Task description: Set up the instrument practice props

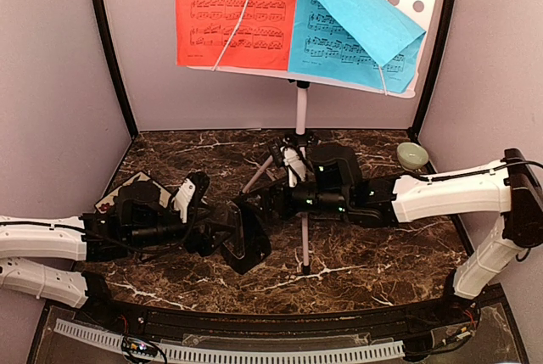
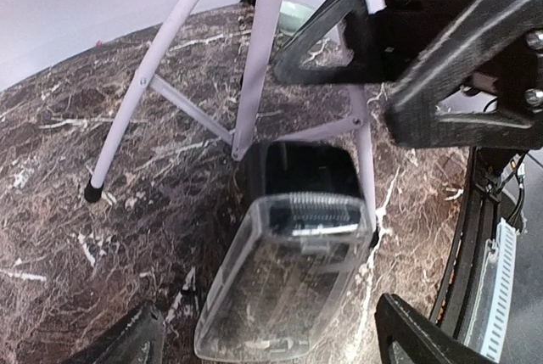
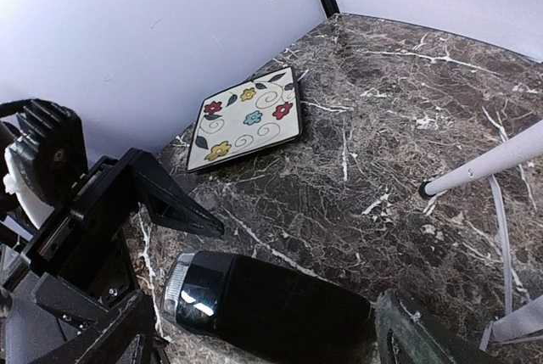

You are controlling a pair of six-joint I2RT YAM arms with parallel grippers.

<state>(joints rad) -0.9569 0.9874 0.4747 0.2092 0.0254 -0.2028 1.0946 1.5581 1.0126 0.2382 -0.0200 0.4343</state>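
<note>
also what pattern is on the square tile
Tile: white, with red, blue, yellow flowers and dark swirls; clearest from right wrist view.

The left arm (image 1: 42,241) reaches in from the near left. Its white links lie low and its black wrist is turned toward the middle of the scene. The left hand (image 2: 271,343) has its two fingers spread wide apart. The right arm (image 1: 445,194) stretches in from the right edge, with the white forearm nearly level and the dark wrist pointing left. The right hand (image 3: 263,330) also has its fingers spread wide. The two hands face each other at the centre, their fingertips close together.
</note>
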